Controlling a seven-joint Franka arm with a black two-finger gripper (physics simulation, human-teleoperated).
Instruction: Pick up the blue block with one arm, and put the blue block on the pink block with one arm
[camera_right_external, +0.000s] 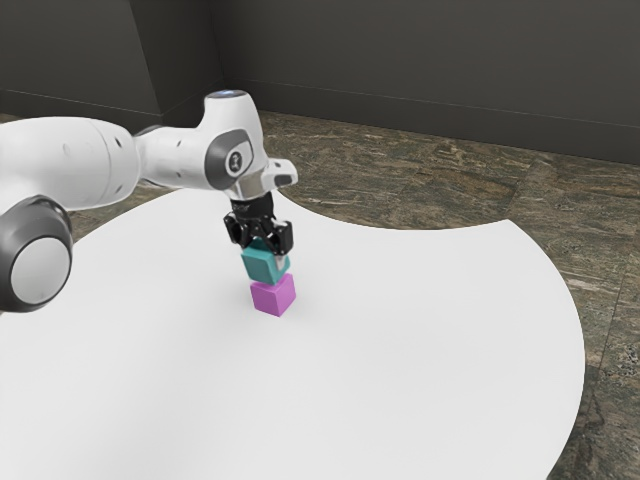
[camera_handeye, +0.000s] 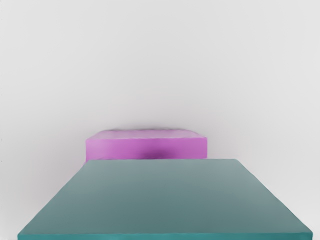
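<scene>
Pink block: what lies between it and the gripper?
The blue block lies there, held in the gripper just above the pink block. The exterior view shows this.

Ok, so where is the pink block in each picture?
Exterior view: the pink block sits on the white table, near the picture's middle, just under the blue block held in the gripper.
Wrist view: the pink block peeks out from beyond the big blue block under the hand.
Shared landmark: the blue block, right beside the pink one in both views.
</scene>
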